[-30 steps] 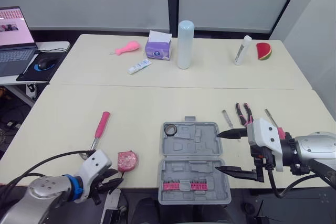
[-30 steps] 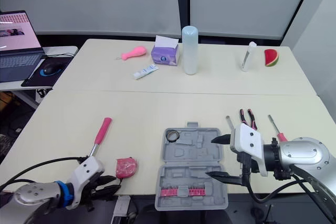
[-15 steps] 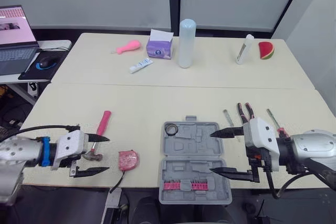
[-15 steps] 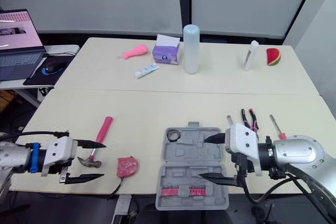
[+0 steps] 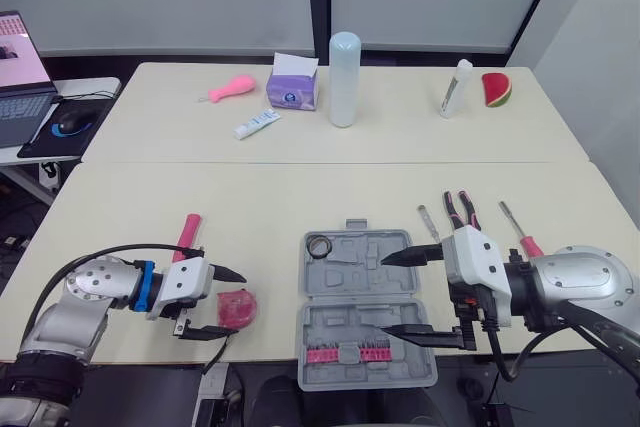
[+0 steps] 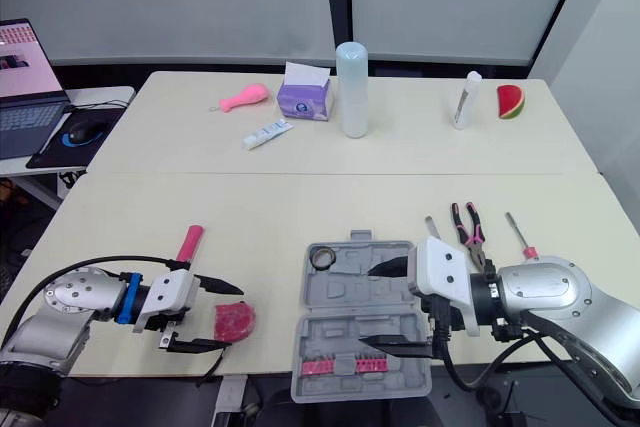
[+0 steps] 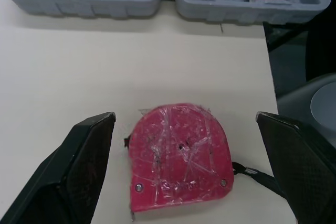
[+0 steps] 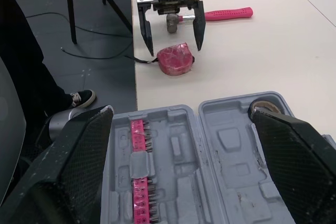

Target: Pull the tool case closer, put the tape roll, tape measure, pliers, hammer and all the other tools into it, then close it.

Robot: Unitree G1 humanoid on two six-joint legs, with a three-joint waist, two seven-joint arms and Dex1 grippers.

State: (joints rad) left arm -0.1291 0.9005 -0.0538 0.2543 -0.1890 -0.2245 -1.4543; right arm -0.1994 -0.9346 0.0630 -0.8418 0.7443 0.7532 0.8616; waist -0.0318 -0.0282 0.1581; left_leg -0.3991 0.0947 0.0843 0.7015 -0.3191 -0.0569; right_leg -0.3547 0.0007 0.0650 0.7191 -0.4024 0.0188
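Note:
The grey tool case [image 5: 366, 345] lies open at the table's front edge, with the tape roll [image 5: 319, 246] in its far left corner. The red tape measure [image 5: 236, 308] lies left of the case. My left gripper [image 5: 238, 305] is open, its fingertips [image 7: 97, 129] on either side of the tape measure [image 7: 181, 153] without touching it. The pink-handled hammer [image 5: 188, 232] lies behind the left gripper. My right gripper [image 5: 385, 295] hangs open over the case's right part. Pliers [image 5: 462, 211], a small grey tool [image 5: 431, 222] and a red-handled screwdriver [image 5: 520, 237] lie right of the case.
On the far table are a pink balloon [image 5: 229, 89], a tube [image 5: 259, 124], a tissue box [image 5: 291, 87], a tall white bottle [image 5: 343, 65], a white bottle [image 5: 455, 89] and a watermelon slice toy [image 5: 496, 88]. A laptop [image 5: 18, 57] sits on a side desk at the left.
My left gripper has moved right, from beside the hammer's head to straddle the tape measure. The right gripper has slid left over the case. The camera has shifted.

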